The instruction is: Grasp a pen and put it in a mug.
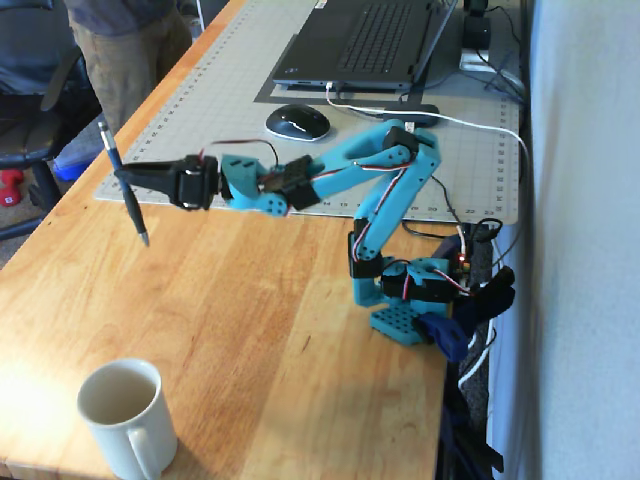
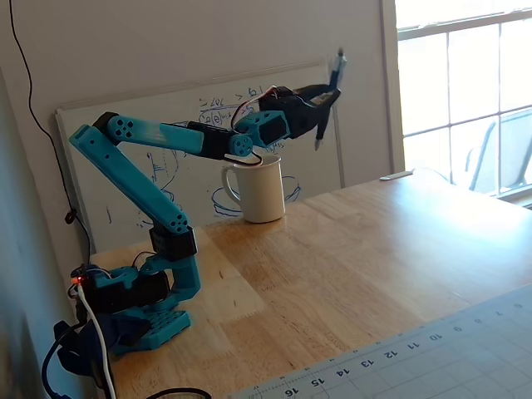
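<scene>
The end effector (image 1: 128,178) pinches the pen (image 1: 124,182) near its middle and holds it almost upright, well above the counter (image 1: 250,300), silver tip down. The mug (image 1: 126,418) stands upright near the counter's front edge in a fixed view, handle toward the camera, well apart from the pen. Bare wood lies open between them. A cutting mat (image 1: 190,90), mouse (image 1: 297,122) and laptop (image 1: 365,45) sit behind the arm.

Two fixed cameras, opposite ends of the surface (image 1: 260,300)

One looks down from high at 6 o'clock past the mug (image 1: 125,415); the other sits low behind the arm base (image 2: 141,316), facing the mug. Both share arm and mug.
</scene>
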You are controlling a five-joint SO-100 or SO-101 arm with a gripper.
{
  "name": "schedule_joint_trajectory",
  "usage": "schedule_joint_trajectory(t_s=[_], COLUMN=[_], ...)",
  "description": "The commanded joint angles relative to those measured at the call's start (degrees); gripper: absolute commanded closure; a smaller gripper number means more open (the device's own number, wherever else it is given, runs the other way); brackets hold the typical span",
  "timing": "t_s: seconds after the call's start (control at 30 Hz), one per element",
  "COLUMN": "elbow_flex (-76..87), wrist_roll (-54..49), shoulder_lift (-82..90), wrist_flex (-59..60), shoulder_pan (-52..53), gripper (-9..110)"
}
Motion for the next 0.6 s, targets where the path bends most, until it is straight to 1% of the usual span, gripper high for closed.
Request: schedule_joint_trajectory(t_s=[0.0,0.07,0.23,0.3,0.43,0.57], elbow_flex=[1.14,1.23,1.49,1.14,1.05,-1.85], wrist_roll=[-0.62,-0.62,-0.88,-2.37,-8.09,-12.83], shoulder_lift=[2.37,0.97,-2.2,-2.99,-6.06,-11.34], wrist_flex=[-8.7,-9.93,-10.2,-10.2,-10.2,-10.2], shoulder_pan=[-6.15,-9.58,-21.88,-25.49,-29.79,-30.59], gripper=[101,101,101,101,101,101])
